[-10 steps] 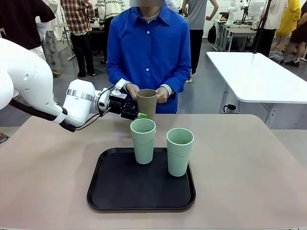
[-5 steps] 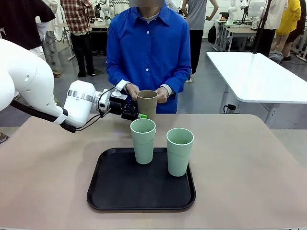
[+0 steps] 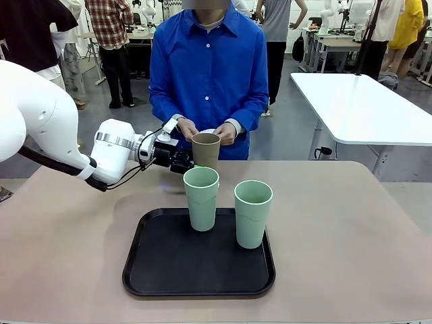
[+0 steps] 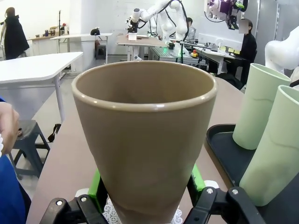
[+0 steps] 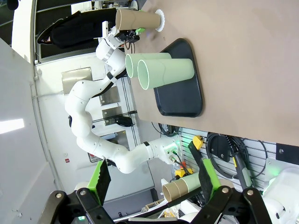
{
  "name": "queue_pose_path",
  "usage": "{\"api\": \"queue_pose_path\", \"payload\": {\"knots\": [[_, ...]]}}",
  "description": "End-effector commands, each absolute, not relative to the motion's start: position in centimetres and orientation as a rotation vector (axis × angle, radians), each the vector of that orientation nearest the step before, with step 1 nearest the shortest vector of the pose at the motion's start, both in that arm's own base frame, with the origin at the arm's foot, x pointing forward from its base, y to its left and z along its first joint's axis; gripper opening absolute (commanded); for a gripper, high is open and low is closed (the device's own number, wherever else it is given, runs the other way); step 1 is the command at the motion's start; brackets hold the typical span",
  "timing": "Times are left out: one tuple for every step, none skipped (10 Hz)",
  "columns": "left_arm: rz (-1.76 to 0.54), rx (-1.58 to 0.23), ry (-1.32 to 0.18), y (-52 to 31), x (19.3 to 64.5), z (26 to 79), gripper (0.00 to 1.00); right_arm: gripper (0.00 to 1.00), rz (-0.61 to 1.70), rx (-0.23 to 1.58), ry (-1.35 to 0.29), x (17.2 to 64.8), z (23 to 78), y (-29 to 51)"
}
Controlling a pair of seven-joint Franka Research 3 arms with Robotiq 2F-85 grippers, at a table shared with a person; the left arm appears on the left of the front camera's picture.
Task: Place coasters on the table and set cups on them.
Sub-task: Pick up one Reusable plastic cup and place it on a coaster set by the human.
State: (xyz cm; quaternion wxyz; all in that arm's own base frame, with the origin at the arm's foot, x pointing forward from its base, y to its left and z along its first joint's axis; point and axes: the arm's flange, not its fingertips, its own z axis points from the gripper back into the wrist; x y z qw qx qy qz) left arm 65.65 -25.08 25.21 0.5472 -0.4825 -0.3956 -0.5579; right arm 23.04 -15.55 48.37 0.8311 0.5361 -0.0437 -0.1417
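My left gripper is shut on the tan-brown cup, low over the far side of the table. In the left wrist view the green pads press both sides of the cup, and a lacy white coaster lies right under its base. Whether they touch I cannot tell. Two mint green cups stand upright on the black tray. My right gripper is open and holds nothing; it sees the coaster from far off.
The person in a blue shirt stands at the far edge, both hands close behind the tan cup, with something white between them. A white table stands at the back right. Bare table top lies on both sides of the tray.
My left gripper has come down a little and drawn slightly left with the tan cup. The mint cups and tray have not moved.
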Motion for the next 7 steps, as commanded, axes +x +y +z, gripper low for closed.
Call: {"api": "queue_pose_path", "payload": {"knots": [[-1.321, -1.135, -0.941, -25.31, 66.44, 25.72, 0.84, 1.00, -0.295, 1.159, -0.096, 23.15, 48.42, -15.55], [-1.326, -1.138, -0.931, -25.30, 66.34, 25.70, 0.84, 1.00, -0.295, 1.159, -0.096, 23.15, 48.42, -15.55], [-1.331, -1.144, -0.922, -25.36, 66.17, 25.67, 0.84, 1.00, -0.295, 1.159, -0.096, 23.15, 48.42, -15.55], [-1.334, -1.144, -0.915, -25.33, 66.13, 25.57, 0.84, 1.00, -0.295, 1.159, -0.096, 23.15, 48.42, -15.55], [-1.336, -1.139, -0.908, -25.29, 66.17, 25.44, 0.84, 1.00, -0.295, 1.159, -0.096, 23.15, 48.42, -15.55], [-1.337, -1.137, -0.904, -25.28, 66.19, 25.35, 0.84, 1.00, -0.295, 1.159, -0.096, 23.15, 48.42, -15.55], [-1.335, -1.137, -0.903, -25.27, 66.24, 25.23, 0.84, 1.00, -0.295, 1.159, -0.096, 23.15, 48.42, -15.55]]}}
